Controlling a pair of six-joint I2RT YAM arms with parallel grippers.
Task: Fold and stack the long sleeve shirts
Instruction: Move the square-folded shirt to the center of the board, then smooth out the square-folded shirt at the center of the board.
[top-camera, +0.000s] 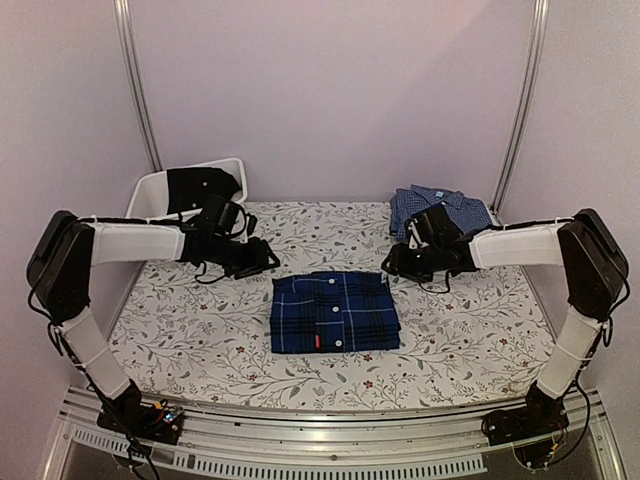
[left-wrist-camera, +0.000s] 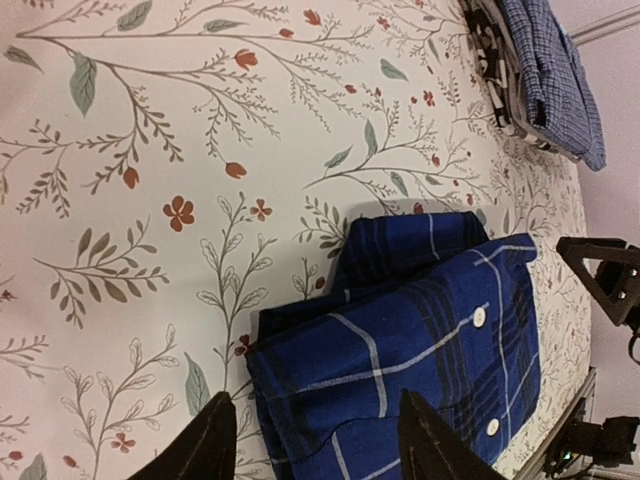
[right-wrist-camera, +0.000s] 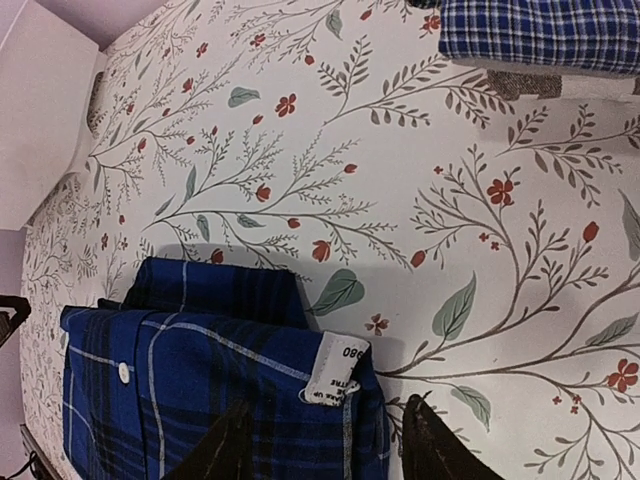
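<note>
The navy and royal-blue plaid shirt lies folded into a rectangle at the table's middle, buttons up. The lighter blue checked shirt lies at the back right. My left gripper hovers just off the plaid shirt's far left corner. Its jaws stand open over that corner of the plaid shirt, gripping nothing. My right gripper hovers at the far right corner, open, above the plaid shirt and its white label.
A white bin with something dark in it stands at the back left. The floral tablecloth covers the table. Metal posts rise at both back corners. The checked shirt shows in the left wrist view, and its edge in the right.
</note>
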